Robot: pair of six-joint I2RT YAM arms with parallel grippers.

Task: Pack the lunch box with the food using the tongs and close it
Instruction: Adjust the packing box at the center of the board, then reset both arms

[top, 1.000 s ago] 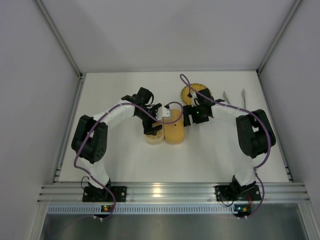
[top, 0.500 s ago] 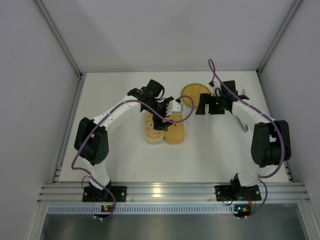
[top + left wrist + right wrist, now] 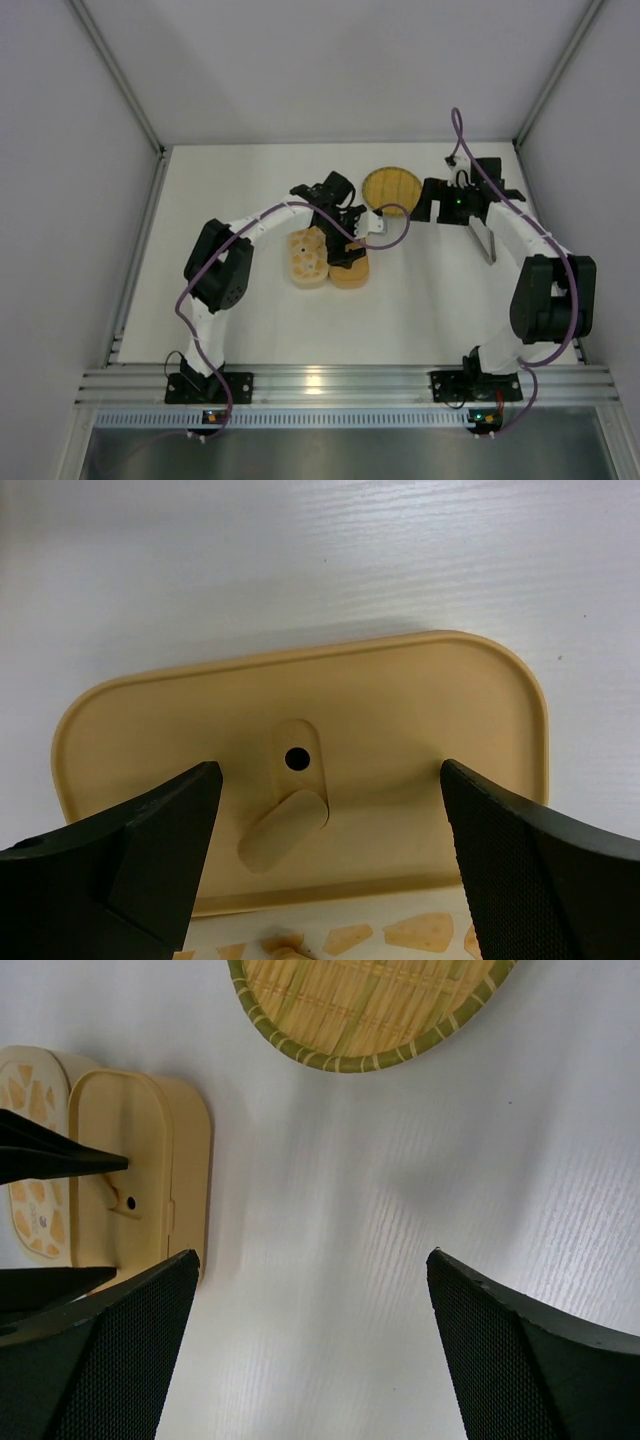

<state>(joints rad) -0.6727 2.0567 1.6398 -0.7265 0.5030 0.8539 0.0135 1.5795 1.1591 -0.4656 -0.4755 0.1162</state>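
Note:
The lunch box lies as two oval parts side by side. One is a cream part with a cheese-wedge pattern [image 3: 307,258]. The other is a plain yellow part [image 3: 350,270] [image 3: 400,720] [image 3: 140,1170] with a small hole and a tab [image 3: 283,830]. My left gripper [image 3: 352,238] [image 3: 330,770] hangs open above the yellow part, with nothing between its fingers [image 3: 60,1155]. My right gripper [image 3: 432,200] [image 3: 310,1255] is open over bare table, right of the woven plate. The food is hidden or out of view; the tongs are partly visible beneath my right arm.
A round woven yellow plate [image 3: 390,186] [image 3: 370,1005] sits behind the box parts; the part of it I see holds nothing. White walls enclose the table at the left, back and right. The right arm [image 3: 520,235] stretches along the right side.
My left gripper has moved right, from over the patterned part to over the yellow part. My right arm has drawn back and to the right, away from the box, its jaws spreading wider.

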